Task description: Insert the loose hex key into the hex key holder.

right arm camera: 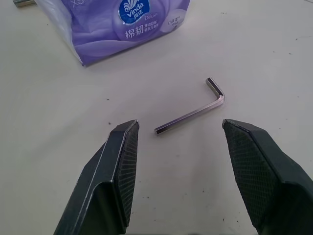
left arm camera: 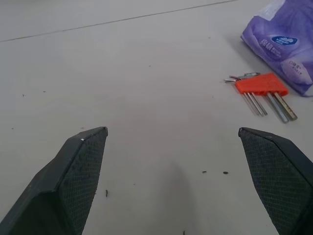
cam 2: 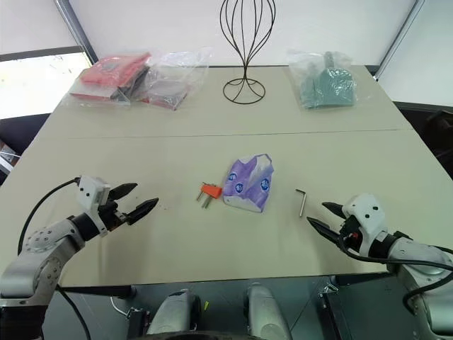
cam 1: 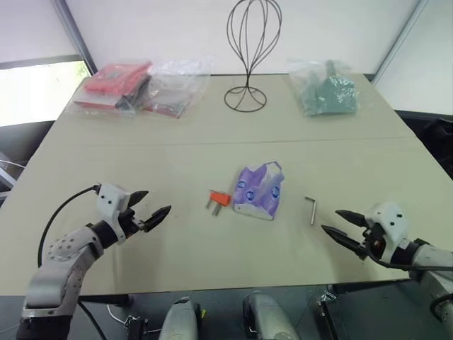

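Hex key loose on table; R hand open nr it

A wide, pale beige table with a matte top fills the middle of the scene, a thin seam running left to right across its far half. Beyond its far edge stands a plain white wall, crossed by slanting grey metal struts at the far left and far right. At the far left a bright window lets in daylight. The light over the tabletop is soft and even.
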### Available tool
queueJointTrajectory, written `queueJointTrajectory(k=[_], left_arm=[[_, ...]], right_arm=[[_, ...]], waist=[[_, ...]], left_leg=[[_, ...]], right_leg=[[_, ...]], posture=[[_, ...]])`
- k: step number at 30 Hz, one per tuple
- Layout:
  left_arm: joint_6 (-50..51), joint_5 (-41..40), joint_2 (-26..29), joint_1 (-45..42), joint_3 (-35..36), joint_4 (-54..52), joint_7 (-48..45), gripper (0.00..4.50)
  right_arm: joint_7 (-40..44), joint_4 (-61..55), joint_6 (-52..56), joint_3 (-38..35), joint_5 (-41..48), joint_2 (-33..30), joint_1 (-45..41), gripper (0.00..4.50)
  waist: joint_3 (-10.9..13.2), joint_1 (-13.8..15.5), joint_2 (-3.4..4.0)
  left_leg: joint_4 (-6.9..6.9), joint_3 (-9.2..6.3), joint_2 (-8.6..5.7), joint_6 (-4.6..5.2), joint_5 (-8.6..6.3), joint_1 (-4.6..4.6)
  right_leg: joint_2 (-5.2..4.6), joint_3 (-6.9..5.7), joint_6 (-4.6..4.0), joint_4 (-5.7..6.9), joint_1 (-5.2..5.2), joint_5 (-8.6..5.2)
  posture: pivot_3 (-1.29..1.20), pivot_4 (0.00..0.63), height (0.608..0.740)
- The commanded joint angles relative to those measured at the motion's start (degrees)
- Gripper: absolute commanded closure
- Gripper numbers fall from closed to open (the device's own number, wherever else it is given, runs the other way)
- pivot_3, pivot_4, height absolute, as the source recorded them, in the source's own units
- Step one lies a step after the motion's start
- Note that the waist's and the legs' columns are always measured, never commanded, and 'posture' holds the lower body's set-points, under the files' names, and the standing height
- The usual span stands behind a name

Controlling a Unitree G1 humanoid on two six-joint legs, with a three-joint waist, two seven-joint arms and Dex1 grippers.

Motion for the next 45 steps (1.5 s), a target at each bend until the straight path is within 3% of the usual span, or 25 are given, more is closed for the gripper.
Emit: queueJointTrajectory(k=[1,31,37,45], left_arm=[[-2.2,0.6,0.0,-1.2,0.7,-0.2,0.3,0.0],[-2.7,0.4,4.0,-3.3,-0.7,-0.7,-6.6,0.0],[-2.7,0.7,8.6,-5.3,-2.6,-1.4,-12.3,0.0],[-3.5,1.6,8.5,-10.2,-3.3,1.7,-12.8,0.0]], right_arm=[[-0.1,-0.2,-1.4,-0.1,-0.3,-0.3,-1.3,1.71],[-3.2,-4.5,0.1,4.5,-2.2,1.0,-7.2,1.71],[-4.8,-9.9,4.3,15.2,-3.2,2.8,-14.5,1.71],[-4.5,-3.4,-0.2,30.1,-11.2,7.3,-23.1,1.71]], waist=[[0.0,0.0,0.0],[0.0,0.0,0.0],[0.0,-0.3,0.0],[0.0,0.0,0.02]], left_leg=[[0.0,0.0,0.0,0.0,0.0,0.0],[0.04,0.0,-0.01,0.0,0.0,0.01],[0.05,-0.01,0.01,0.0,0.0,0.06],[0.28,-0.01,-0.01,0.0,0.0,-0.04]], right_leg=[[0.0,0.0,0.0,0.0,0.0,0.0],[0.0,0.0,0.01,0.08,0.0,0.01],[0.03,0.01,0.0,0.2,-0.02,0.0],[0.01,0.0,0.0,0.31,-0.04,-0.01]], posture=[[0.0,0.15,0.74],[0.0,0.15,0.74],[0.0,0.15,0.74],[0.0,0.15,0.74]])
